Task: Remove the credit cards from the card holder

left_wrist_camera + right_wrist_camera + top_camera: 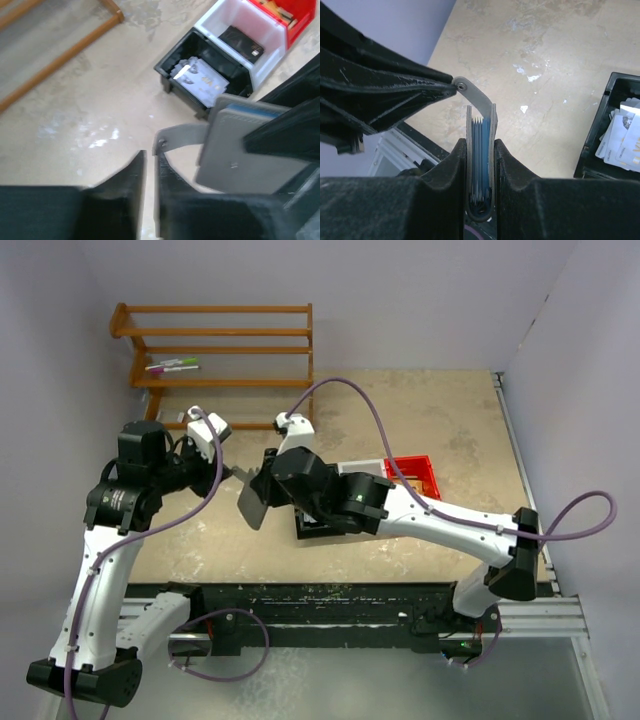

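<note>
- Beige, scuffed tabletop (pixel 420 420) under lilac walls, with a wooden rack (pixel 220 345) far beyond my left tool (pixel 233 472).
- My right tool (pixel 480 147) pinches the folded card holder (pixel 491 125) on edge, off the tabletop. One finger presses each cover.
- Only the right wrist view looks into the fold. It shows thin blue layered edges, and I cannot tell whether they are cards or lining.
- My left tool (pixel 150 160) is open a narrow gap, and the studded end of the holder's grey strap (pixel 182 136) lies at its tips. Whether the strap is actually nipped I cannot tell.
- From above, the arms hide most of the holder (pixel 253 502), and the strap shows as a narrow strip.
- The left wrist view shows inside the bins beyond that tool. Silvery cards (pixel 202 80) lie in the black bin (pixel 167 67), and a black card (pixel 242 42) lies in the white bin (pixel 215 20).
- The red bin (pixel 300 30) is cut off at the corner, its contents unclear.
</note>
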`<move>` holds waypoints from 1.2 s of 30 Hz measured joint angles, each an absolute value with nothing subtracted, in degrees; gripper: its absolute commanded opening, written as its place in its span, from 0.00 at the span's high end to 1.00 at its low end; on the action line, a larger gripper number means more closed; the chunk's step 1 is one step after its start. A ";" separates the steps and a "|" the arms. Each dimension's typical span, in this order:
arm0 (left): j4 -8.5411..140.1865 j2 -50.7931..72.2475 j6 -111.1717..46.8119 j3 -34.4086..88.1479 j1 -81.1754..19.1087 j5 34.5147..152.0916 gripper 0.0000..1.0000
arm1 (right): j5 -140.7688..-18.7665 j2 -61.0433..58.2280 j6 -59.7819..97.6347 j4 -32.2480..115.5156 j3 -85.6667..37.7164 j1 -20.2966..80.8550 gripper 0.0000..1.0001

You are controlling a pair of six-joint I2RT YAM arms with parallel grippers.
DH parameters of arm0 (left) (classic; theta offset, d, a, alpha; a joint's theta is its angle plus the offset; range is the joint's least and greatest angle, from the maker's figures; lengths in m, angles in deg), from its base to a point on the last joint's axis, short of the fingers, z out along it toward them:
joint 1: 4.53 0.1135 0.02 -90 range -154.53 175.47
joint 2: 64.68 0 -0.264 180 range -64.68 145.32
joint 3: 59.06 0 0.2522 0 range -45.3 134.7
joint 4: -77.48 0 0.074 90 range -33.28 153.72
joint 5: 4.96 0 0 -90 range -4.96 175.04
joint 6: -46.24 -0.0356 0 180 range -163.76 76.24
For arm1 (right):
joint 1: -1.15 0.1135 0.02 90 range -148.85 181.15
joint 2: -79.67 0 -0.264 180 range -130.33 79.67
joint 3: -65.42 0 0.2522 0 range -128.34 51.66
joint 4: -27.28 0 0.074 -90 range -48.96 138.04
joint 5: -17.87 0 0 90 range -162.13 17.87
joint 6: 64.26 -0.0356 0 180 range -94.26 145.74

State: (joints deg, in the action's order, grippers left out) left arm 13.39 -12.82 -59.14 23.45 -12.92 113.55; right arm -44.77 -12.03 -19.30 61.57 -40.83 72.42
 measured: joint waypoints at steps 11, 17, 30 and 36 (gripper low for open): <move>11.32 -12.21 -56.19 23.74 -12.89 121.25 0.10 | -53.67 0.78 -17.83 51.85 -27.06 68.66 1.00; 8.50 -12.65 -55.79 25.44 -12.89 133.31 0.07 | -58.91 3.86 -15.99 49.25 -26.01 66.01 1.00; 10.44 -13.83 -53.21 26.64 -12.89 134.32 0.41 | -70.43 7.16 -11.01 46.12 -21.97 64.61 1.00; 11.99 -13.81 -51.79 26.60 -12.89 132.31 0.66 | -72.16 8.91 -10.62 43.85 -20.02 64.57 1.00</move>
State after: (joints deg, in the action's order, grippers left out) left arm 11.99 -13.81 -51.79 26.60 -12.89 132.31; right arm -72.16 8.91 -10.62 43.85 -20.02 64.57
